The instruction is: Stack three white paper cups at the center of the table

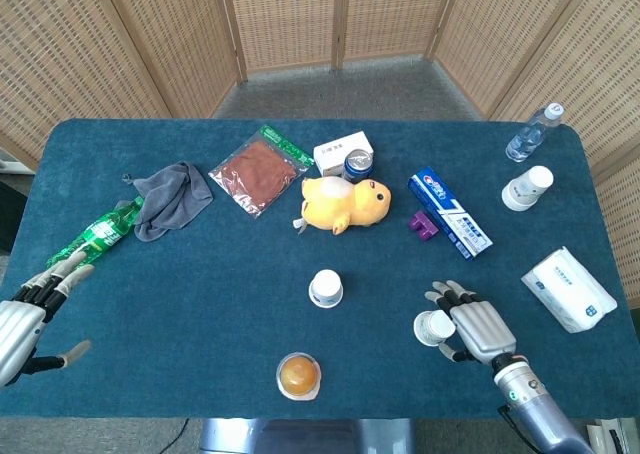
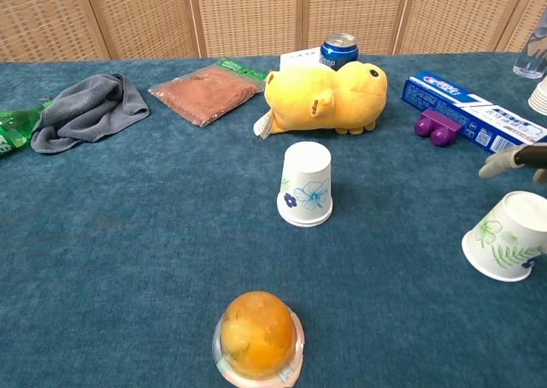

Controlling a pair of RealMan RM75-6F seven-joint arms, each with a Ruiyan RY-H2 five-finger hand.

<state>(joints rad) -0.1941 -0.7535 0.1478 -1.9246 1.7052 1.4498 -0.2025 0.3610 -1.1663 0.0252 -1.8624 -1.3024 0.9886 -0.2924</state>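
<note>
Jelly cup (image 1: 299, 375) near centre cup (image 1: 325, 288)

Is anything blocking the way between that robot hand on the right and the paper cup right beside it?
Nothing visible does. The right robot hand is already right next to the tilted paper cup, fingers spread toward it. From that cup to the upside-down cup near the table's centre there is only bare blue cloth; the jelly cup sits nearer the front edge, off that line.
</note>
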